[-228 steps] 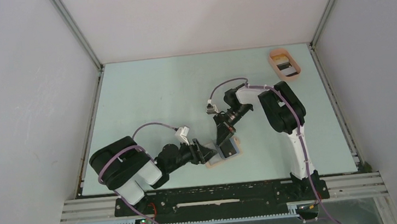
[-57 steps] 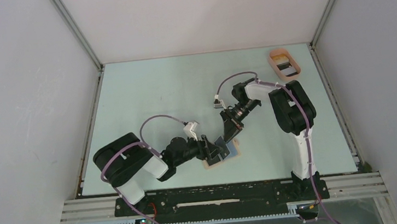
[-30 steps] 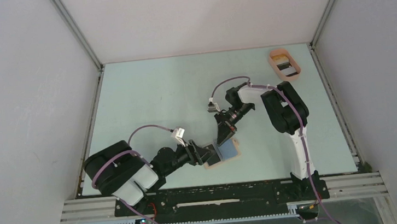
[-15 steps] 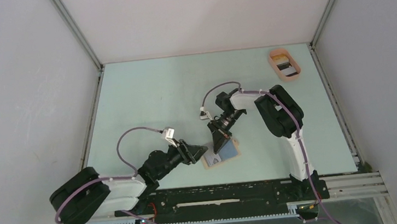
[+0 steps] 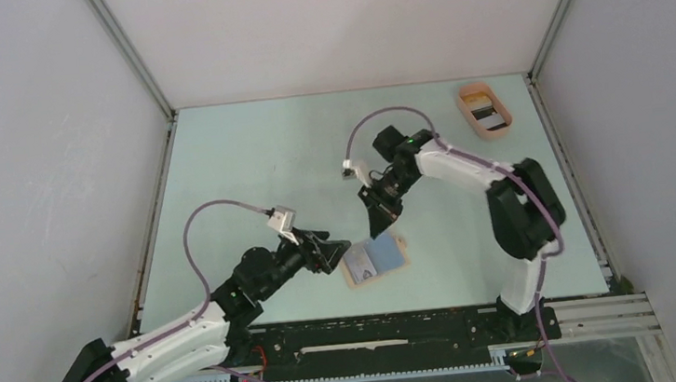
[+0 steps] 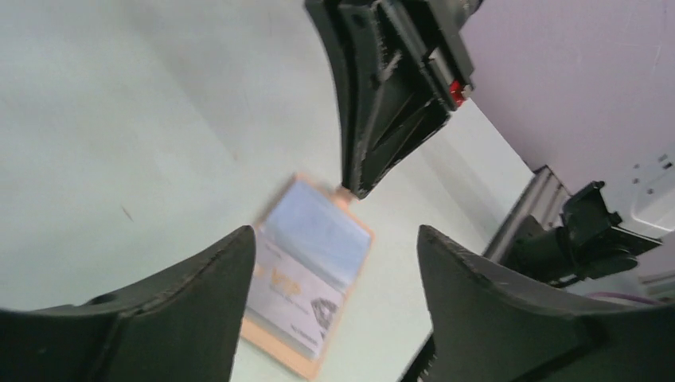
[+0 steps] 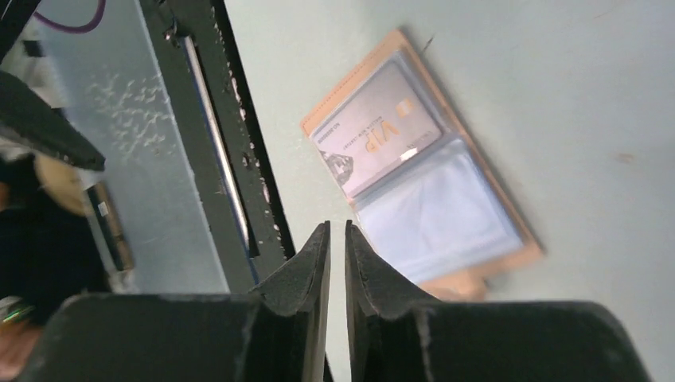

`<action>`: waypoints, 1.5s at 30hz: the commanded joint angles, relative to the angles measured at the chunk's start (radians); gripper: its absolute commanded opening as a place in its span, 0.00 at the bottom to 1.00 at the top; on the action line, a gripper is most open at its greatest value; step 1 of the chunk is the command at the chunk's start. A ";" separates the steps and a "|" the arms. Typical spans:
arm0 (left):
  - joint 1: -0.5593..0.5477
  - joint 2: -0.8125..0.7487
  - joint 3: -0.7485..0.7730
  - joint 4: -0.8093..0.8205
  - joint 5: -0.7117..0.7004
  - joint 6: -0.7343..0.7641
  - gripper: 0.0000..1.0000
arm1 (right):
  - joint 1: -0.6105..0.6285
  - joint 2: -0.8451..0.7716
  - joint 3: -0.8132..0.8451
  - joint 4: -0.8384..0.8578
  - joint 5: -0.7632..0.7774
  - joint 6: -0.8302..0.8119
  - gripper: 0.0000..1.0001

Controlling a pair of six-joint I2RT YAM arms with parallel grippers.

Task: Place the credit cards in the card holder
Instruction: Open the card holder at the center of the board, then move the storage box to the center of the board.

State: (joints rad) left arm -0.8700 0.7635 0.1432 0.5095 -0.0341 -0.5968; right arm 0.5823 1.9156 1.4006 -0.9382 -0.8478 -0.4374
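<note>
Right wrist view is showing VIP lettering on the grey card [image 7: 378, 142] lying in the card holder [image 7: 450, 219]; right claw [image 7: 336, 228] is hanging pinched together, left claw [image 6: 334, 235] gaping apart.

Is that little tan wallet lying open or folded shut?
Open. The card holder lies spread flat on the table, both inner pockets facing up, a grey VIP card showing in one.

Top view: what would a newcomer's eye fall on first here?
The open card holder lies near the front edge of the table, with a grey card in one pocket. The left gripper, open, and the right gripper, shut, both point at it. A peach tray sits in the far right corner.
</note>
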 commanded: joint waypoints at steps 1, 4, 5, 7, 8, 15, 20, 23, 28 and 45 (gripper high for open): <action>0.007 -0.055 0.156 -0.094 -0.061 0.240 0.84 | -0.062 -0.239 0.000 0.022 0.135 -0.084 0.21; 0.014 -0.027 0.242 -0.064 -0.085 0.329 0.99 | -0.133 -0.369 -0.003 0.087 0.219 -0.085 0.26; 0.019 -0.009 0.275 -0.040 -0.081 0.353 1.00 | -0.161 -0.404 -0.003 0.116 0.246 -0.084 0.34; 0.039 0.038 0.349 -0.015 -0.048 0.385 1.00 | -0.213 -0.461 -0.002 0.186 0.306 -0.085 0.63; 0.047 0.067 0.388 -0.001 -0.018 0.398 1.00 | -0.240 -0.477 -0.002 0.219 0.327 -0.083 0.82; 0.096 0.326 0.751 -0.018 0.242 0.470 1.00 | -0.488 -0.211 0.308 0.114 0.254 0.002 0.95; 0.098 0.515 1.084 -0.160 0.519 0.587 1.00 | -0.597 0.003 0.515 0.057 0.403 0.010 0.87; 0.098 0.625 1.259 -0.252 0.651 0.662 1.00 | -0.627 0.079 0.583 0.052 0.478 0.009 0.84; 0.098 0.724 1.317 -0.330 0.710 0.787 1.00 | -0.645 0.218 0.696 0.039 0.583 0.040 0.73; 0.096 0.973 1.443 -0.464 0.537 0.606 1.00 | -0.710 0.435 0.809 0.051 0.654 0.108 0.58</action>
State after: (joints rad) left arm -0.7723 1.7470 1.4918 0.0662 0.5495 0.0517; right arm -0.1005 2.3459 2.1574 -0.8974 -0.1967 -0.3641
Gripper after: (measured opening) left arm 0.996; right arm 0.589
